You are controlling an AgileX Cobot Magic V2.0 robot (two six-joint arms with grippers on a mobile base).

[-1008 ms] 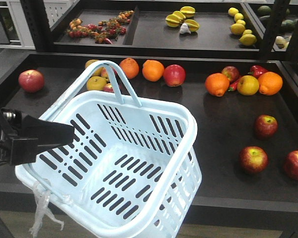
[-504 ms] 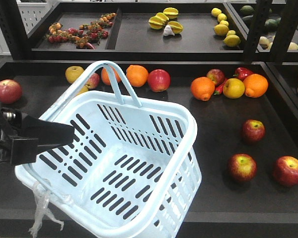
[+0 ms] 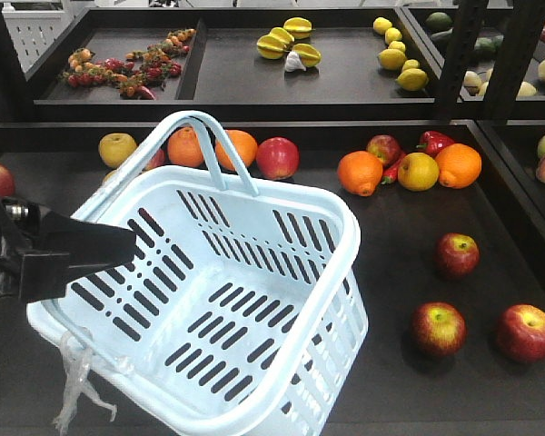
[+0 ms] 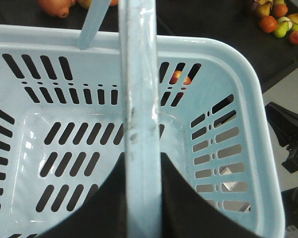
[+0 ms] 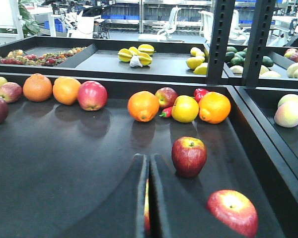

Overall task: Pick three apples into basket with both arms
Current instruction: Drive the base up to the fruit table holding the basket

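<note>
Ahead and left of the right claw [image 5: 149,166], the dark surface [image 5: 64,163] lies bare as far as the fruit row [image 5: 143,105] at the back. An apple [image 5: 188,156] stands just ahead to its right. A second apple [image 5: 232,212] lies nearer on that side, with the raised wall [image 5: 256,144] beyond. Under the left claw [image 3: 123,245] the basket [image 3: 254,272] gapes open; its handle [image 4: 139,99] crosses the mouth.

I see the pale blue basket [image 3: 300,198] tilted at left; right of it sit the rear apple [image 3: 457,254], front apple [image 3: 438,328] and rightmost apple [image 3: 527,332], all 3 dark red, apart.
</note>
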